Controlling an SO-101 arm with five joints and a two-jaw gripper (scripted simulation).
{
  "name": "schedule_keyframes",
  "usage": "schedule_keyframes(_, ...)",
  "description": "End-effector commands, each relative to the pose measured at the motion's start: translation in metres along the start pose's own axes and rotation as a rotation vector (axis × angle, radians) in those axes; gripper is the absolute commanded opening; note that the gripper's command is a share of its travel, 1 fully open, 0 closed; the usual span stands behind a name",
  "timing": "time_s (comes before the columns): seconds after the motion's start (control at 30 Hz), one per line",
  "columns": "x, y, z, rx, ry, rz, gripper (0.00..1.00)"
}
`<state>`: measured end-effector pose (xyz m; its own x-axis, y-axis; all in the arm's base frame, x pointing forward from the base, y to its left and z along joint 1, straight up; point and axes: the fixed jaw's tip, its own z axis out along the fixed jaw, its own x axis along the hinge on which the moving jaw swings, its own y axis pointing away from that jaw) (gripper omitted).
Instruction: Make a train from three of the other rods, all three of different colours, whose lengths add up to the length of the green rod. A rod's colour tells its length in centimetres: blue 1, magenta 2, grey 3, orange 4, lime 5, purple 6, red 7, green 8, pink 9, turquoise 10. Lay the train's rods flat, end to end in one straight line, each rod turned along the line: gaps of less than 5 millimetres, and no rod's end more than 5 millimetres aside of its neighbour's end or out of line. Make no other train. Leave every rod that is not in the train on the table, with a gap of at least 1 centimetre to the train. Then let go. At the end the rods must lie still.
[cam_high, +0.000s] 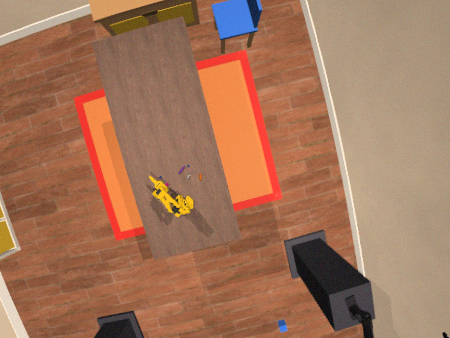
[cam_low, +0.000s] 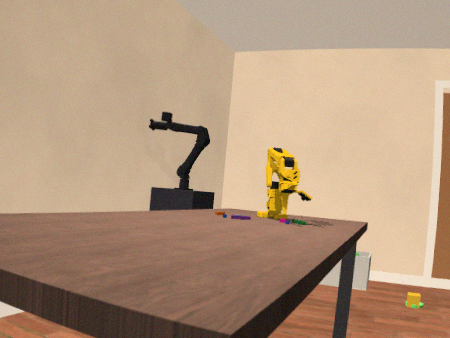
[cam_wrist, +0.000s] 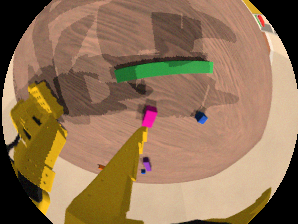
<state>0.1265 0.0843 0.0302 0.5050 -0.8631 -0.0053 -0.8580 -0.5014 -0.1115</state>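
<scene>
In the wrist view the green rod (cam_wrist: 164, 70) lies flat across the table, with a short magenta rod (cam_wrist: 148, 117) and a small blue rod (cam_wrist: 201, 117) just below it. My gripper (cam_wrist: 89, 111) (cam_high: 153, 179) (cam_low: 304, 197) is open and empty, hanging above the table. Its long jaw tip is close to the magenta rod. From the side, the green rod (cam_low: 299, 221) and the magenta rod (cam_low: 283, 220) lie under the gripper. A purple rod (cam_high: 183, 169) (cam_low: 240, 217), a grey rod (cam_high: 188, 176) and an orange rod (cam_high: 200, 177) (cam_low: 219, 213) lie apart from them, further along the table.
The long wooden table (cam_high: 150, 100) (cam_low: 150, 260) stands on an orange rug (cam_high: 235, 130). My yellow arm base (cam_high: 182, 204) sits near the table's end. A black robot on a dark stand (cam_low: 182, 197), a blue chair (cam_high: 235, 17) and a cabinet (cam_high: 145, 10) are around the table.
</scene>
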Motion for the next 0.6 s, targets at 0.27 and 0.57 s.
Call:
schedule_keyframes(0.27,-0.001,-0.012,-0.014,0.086,-0.006,-0.02,1.0)
schedule_keyframes(0.57,0.0,-0.005,-0.009,0.042,-0.004,-0.004,1.0)
